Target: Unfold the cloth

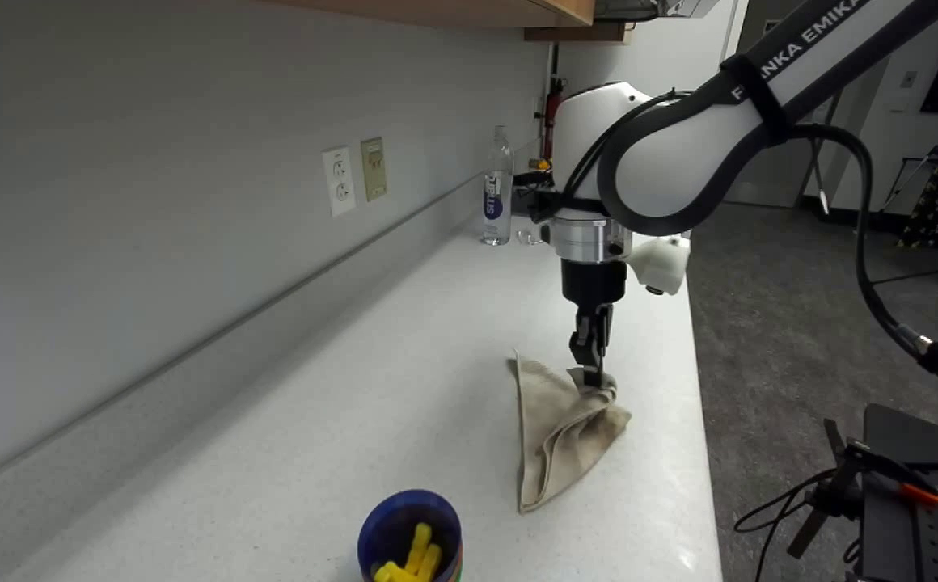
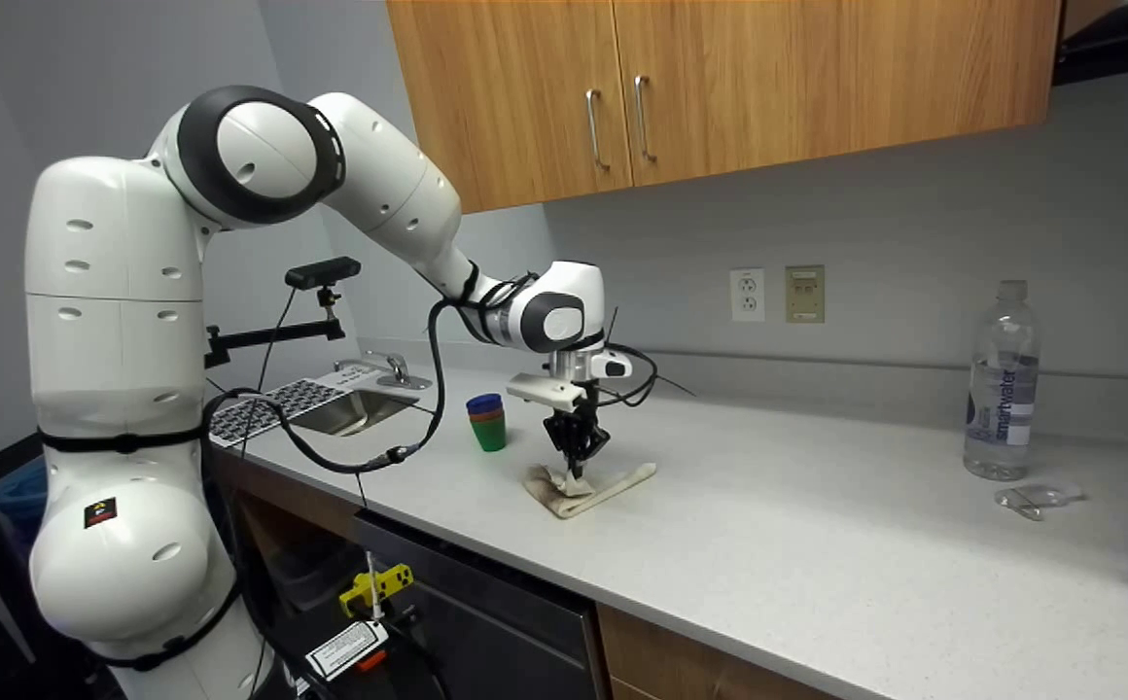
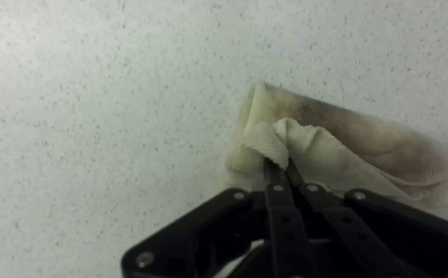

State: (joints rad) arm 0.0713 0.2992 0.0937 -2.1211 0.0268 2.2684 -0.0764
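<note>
My fingers [image 3: 279, 200] clench a bunched fold of the cloth [image 1: 554, 440], which lies partly folded on the surface [image 1: 315, 453]. It should handle light and limp — a loose corner of the top layer seems the best hold. The blue cup [image 1: 411, 504] contains yellow pieces [image 1: 429, 562]; the bottle [image 2: 1000, 389], clear liquid [image 2: 992, 460].

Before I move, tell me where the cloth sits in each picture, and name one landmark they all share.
In an exterior view: the cloth is right of centre, in the lower half.
In an exterior view: the cloth is near the middle from side to side, below centre.
In the wrist view: the cloth runs from about the centre to the right edge.
Shared landmark: the tool, meeting the cloth's bunched fold.
</note>
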